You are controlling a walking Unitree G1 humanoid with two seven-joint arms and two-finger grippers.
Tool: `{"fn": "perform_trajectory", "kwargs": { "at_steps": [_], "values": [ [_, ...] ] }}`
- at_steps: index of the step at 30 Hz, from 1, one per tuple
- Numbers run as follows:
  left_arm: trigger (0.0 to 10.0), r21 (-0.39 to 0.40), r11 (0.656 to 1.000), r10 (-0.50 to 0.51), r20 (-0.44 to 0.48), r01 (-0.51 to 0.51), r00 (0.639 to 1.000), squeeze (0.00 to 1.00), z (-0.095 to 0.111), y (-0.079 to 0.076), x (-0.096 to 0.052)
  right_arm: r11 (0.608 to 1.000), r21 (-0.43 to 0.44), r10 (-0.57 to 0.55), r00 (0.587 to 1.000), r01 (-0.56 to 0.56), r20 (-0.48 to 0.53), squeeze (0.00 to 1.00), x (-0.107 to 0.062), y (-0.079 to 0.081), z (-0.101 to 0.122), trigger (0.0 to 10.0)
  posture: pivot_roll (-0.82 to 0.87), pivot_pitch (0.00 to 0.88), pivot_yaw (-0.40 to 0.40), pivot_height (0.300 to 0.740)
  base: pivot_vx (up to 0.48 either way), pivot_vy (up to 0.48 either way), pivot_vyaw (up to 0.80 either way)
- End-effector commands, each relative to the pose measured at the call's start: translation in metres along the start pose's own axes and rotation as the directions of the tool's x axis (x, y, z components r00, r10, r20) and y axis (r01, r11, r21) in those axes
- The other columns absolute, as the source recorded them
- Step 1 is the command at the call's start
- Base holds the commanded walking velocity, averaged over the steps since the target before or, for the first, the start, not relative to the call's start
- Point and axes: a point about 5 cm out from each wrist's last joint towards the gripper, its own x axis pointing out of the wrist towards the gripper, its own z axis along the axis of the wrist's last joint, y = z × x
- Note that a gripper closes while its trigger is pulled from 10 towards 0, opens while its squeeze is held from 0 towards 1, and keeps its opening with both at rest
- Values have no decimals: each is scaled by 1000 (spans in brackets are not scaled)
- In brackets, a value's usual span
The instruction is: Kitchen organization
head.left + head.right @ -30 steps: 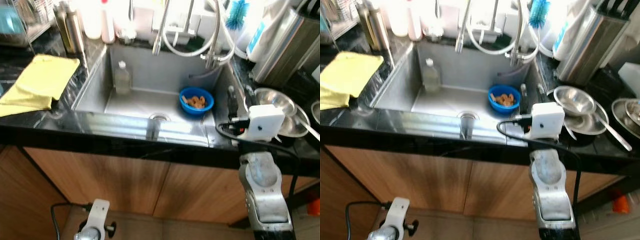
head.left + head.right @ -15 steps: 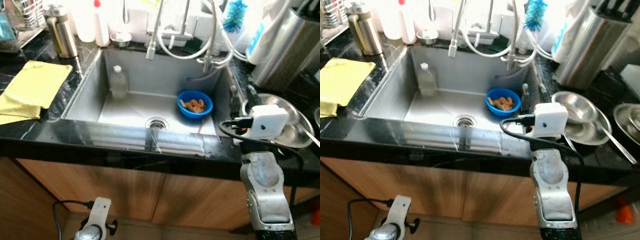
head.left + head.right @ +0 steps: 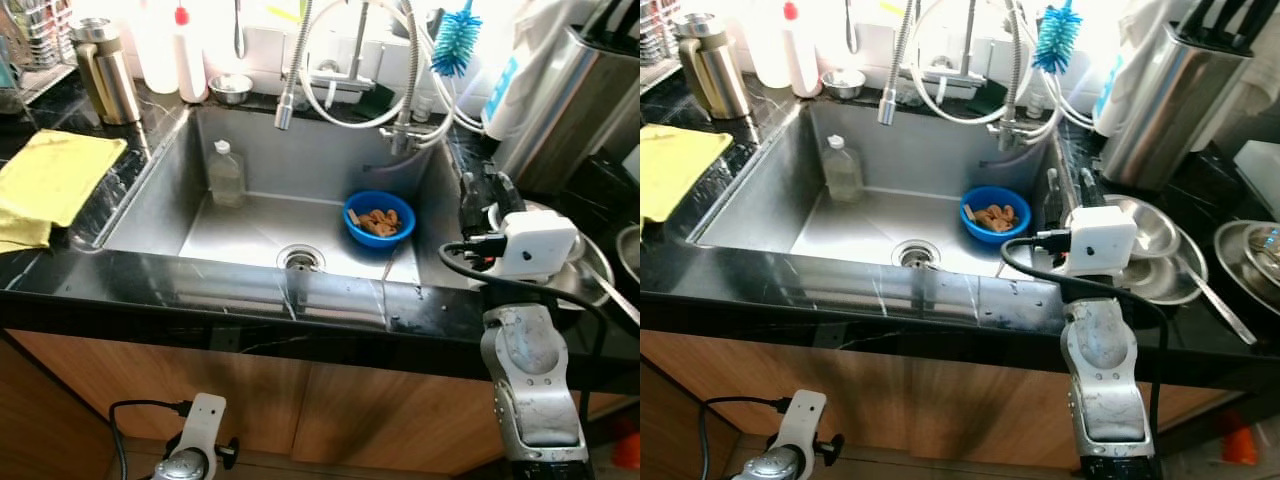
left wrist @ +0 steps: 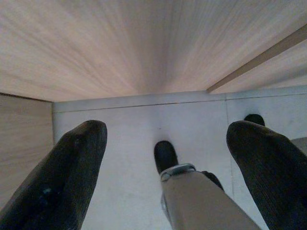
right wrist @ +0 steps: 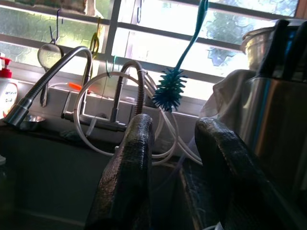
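Observation:
A steel sink point(image 3: 160, 200) is set into the black counter. In it lie a blue bowl point(image 3: 378, 218) of brownish scraps and a clear plastic bottle point(image 3: 226, 175) standing against the back wall. My right gripper point(image 3: 1068, 195) hovers over the sink's right rim, just right of the blue bowl; in the right wrist view its fingers point(image 5: 129, 167) stand a little apart with nothing between them. Stacked steel bowls point(image 3: 1145, 240) sit on the counter beside that wrist. My left gripper point(image 4: 168, 132) hangs open low by the wooden cabinet, pointing at the floor.
A yellow cloth point(image 3: 45, 180) lies on the counter left of the sink, with a steel jug point(image 3: 100, 70) behind it. Faucet hoses point(image 3: 350, 90) and a blue bottle brush point(image 3: 452, 45) hang over the back. A steel knife block point(image 3: 1160, 95) stands at the right.
The camera has shifted, so the sink and counter sit more to the left and lower in the picture. My right gripper stays over the sink's right rim.

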Motion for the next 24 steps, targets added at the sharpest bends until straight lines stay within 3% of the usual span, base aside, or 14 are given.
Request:
{"fn": "perform_trajectory", "kwargs": {
  "at_steps": [1, 14, 17, 22, 23, 24],
  "values": [
    [10000, -1, 1000, -8, -15, 8, 1000, 0, -5, -3, -1, 1000, -7, -14, 1000, 14, 10, 0, -1, -3, 3, 10000, 165, 94, -109, 736, 0, 0, 0],
    [10000, 42, 999, -26, -20, 27, 999, 0, -4, -3, 0, 974, -83, -221, 968, 212, -118, 0, -52, -40, -8, 10000, 142, 101, -106, 736, 0, 0, 0],
    [10000, 39, 999, -26, -20, 27, 999, 0, -4, -3, -1, 976, -86, -212, 969, 201, -131, 0, -60, -40, -7, 10000, 140, 97, -106, 736, 0, 0, 0],
    [10000, 39, 999, -27, -20, 28, 999, 0, -4, -3, -1, 979, -61, -203, 971, 196, -127, 0, -59, -39, -5, 10000, 140, 90, -106, 736, 0, 0, 0],
    [10000, 39, 999, -27, -20, 28, 999, 0, -5, -4, -1, 984, -51, -174, 978, 169, -114, 1000, -56, -34, -1, 10000, 148, 85, -112, 736, 0, 0, 0],
    [10000, 39, 999, -27, -20, 28, 999, 0, -5, -4, -1, 986, -49, -167, 980, 162, -111, 1000, -56, -32, -1, 10000, 149, 84, -113, 736, 0, 0, 0]
  ]
}}
